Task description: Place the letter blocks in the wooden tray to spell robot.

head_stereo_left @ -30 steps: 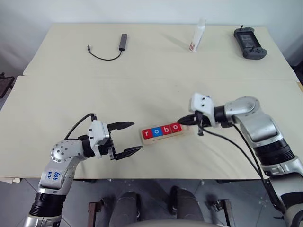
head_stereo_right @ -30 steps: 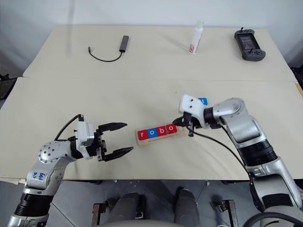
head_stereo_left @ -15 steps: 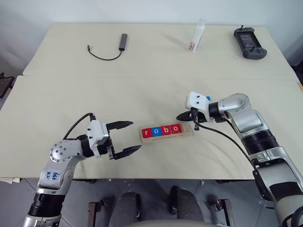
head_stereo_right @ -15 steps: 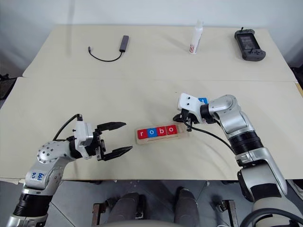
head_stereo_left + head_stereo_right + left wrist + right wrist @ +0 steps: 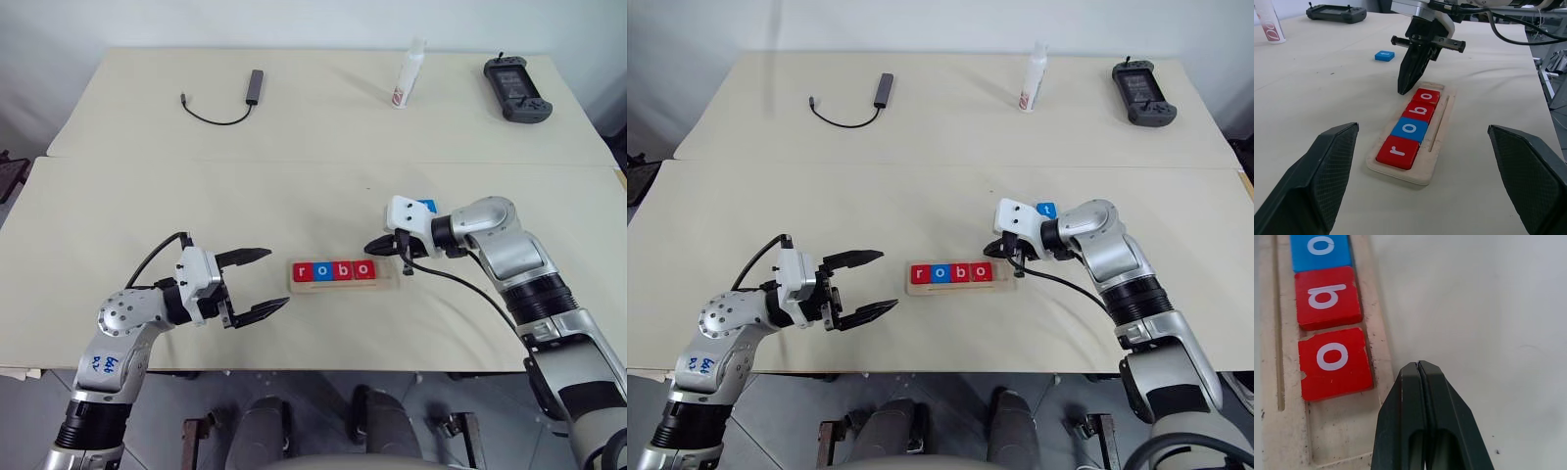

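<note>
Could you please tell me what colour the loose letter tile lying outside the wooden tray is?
Blue. The small square blue letter tile lies on the table, clearest in the left wrist view.

There were 5 letter blocks: 3 red (image 5: 1399,151) (image 5: 1420,110) (image 5: 1426,95) and 1 blue (image 5: 1409,129) sat in the 1 tray (image 5: 391,281), and 1 more blue block (image 5: 1384,56) lay on the table to its right. At the far side lay 1 USB hub (image 5: 255,86), 1 bottle (image 5: 409,74) and 1 controller (image 5: 515,88).
</note>
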